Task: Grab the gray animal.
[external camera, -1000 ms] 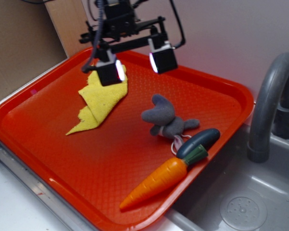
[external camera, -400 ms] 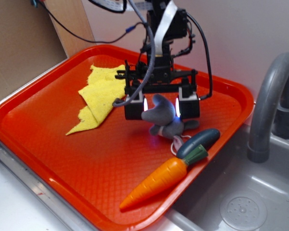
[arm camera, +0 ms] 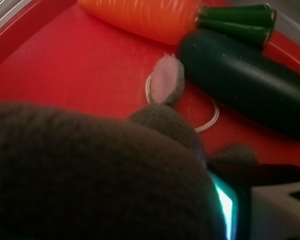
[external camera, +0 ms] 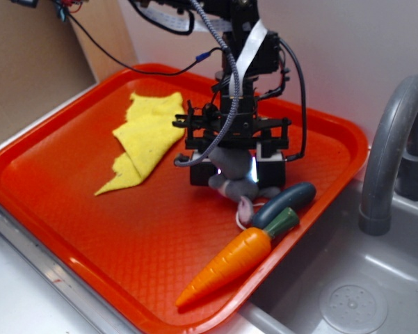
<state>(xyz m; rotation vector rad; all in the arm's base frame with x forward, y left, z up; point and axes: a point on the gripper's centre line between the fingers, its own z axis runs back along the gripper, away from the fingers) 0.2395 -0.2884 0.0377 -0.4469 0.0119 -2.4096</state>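
Clamping the gray animal [external camera: 234,186] between both fingers, tool [external camera: 236,169] lowered onto red tray [external camera: 69,188], just left of dark oblong vegetable [external camera: 286,203] and above carrot [external camera: 229,263]. Exterior view only: yellow cloth [external camera: 147,136] at tray's far left, sink faucet [external camera: 389,149] at right. Wrist view only: pale cord loop [arm camera: 209,117] beneath pink-lined ear [arm camera: 165,80], plush body filling the foreground against one lit finger pad [arm camera: 224,205]

Arm upright, wrist pointing straight down, pincer [external camera: 237,171] low, its two fingers well apart, something between them.
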